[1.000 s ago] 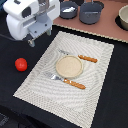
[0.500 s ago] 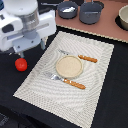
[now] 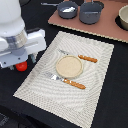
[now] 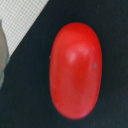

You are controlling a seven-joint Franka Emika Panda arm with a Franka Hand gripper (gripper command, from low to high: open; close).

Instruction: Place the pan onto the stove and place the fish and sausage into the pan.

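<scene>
The sausage (image 3: 21, 66), a bright red rounded lump, lies on the dark table just off the placemat, at the exterior view's left. My gripper (image 3: 19, 61) hangs right over it, its fingers wide open. The wrist view is filled by the sausage (image 4: 75, 70), with one finger in sight at the left edge. The pan (image 3: 67, 9), dark grey with a thin handle, stands on the pinkish-brown stove (image 3: 107, 31) at the back. A white piece, the fish (image 3: 69, 8), lies inside it.
A larger grey pot (image 3: 91, 13) stands on the stove beside the pan, and another vessel (image 3: 123, 18) sits at the exterior view's right edge. The pale striped placemat (image 3: 45, 92) holds a round beige plate (image 3: 69, 66) and two pieces of orange-handled cutlery (image 3: 75, 84).
The arm has moved toward the exterior view's left and down over the sausage, which it now partly covers. Nothing else has moved.
</scene>
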